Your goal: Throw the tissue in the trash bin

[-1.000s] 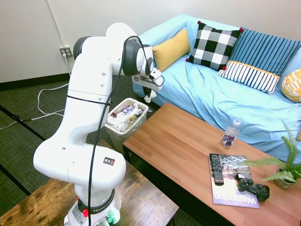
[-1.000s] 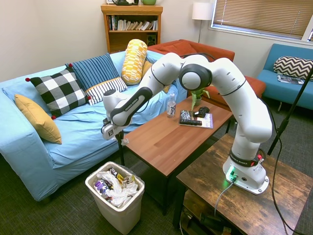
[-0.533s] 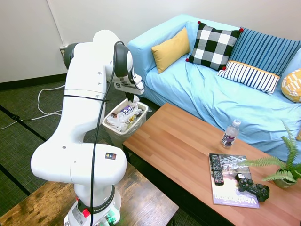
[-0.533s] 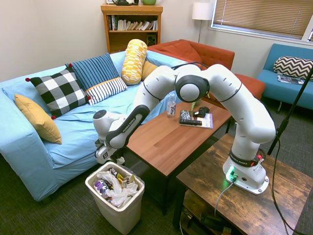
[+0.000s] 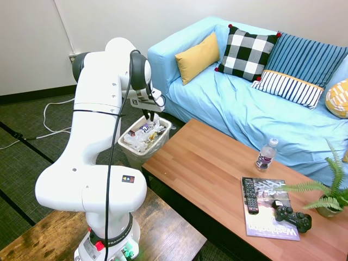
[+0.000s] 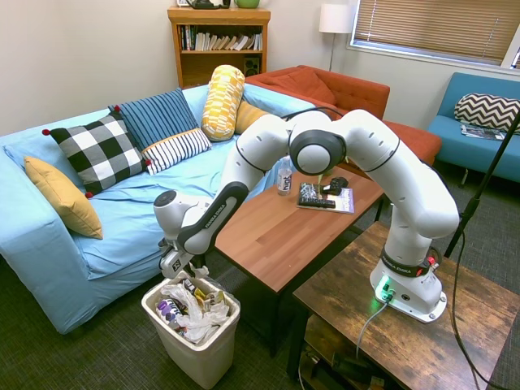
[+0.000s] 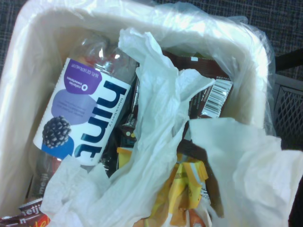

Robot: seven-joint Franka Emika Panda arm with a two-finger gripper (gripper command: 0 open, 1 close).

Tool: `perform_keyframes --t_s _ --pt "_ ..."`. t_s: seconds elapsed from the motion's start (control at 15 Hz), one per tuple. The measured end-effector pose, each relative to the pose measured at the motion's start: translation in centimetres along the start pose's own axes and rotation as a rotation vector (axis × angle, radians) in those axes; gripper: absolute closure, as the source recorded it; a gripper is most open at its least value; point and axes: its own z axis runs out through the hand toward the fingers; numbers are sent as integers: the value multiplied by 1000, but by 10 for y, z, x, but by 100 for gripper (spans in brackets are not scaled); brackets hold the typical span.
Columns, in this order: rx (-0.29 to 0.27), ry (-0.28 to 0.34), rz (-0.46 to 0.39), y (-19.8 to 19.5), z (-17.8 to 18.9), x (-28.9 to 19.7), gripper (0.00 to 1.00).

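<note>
The trash bin is a small white basket with a clear liner, standing on the carpet between the sofa and the coffee table. It is full of wrappers and paper. My gripper hangs just above its opening, pointing down, and looks shut on the tissue, a small crumpled white wad at the fingertips. In the wrist view the bin's rim fills the frame, and white crumpled paper, likely the tissue, rises from the lower right edge.
Inside the bin lie a "hint" bottle, snack wrappers and white paper. The wooden coffee table borders the bin, bearing a water bottle, a magazine with a remote, and a game controller. The blue sofa is just behind.
The arm swung away from the sofa and table corner and dropped down over the trash bin, carrying the tissue. In the last half second it sank slightly closer to the opening.
</note>
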Motion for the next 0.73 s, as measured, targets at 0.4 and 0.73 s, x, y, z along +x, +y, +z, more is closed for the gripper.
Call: perform_keyframes --t_s 0.4,0.73 --pt "-1 4 4 1 0 3 0" --pt "-2 6 7 2 0 6 0"
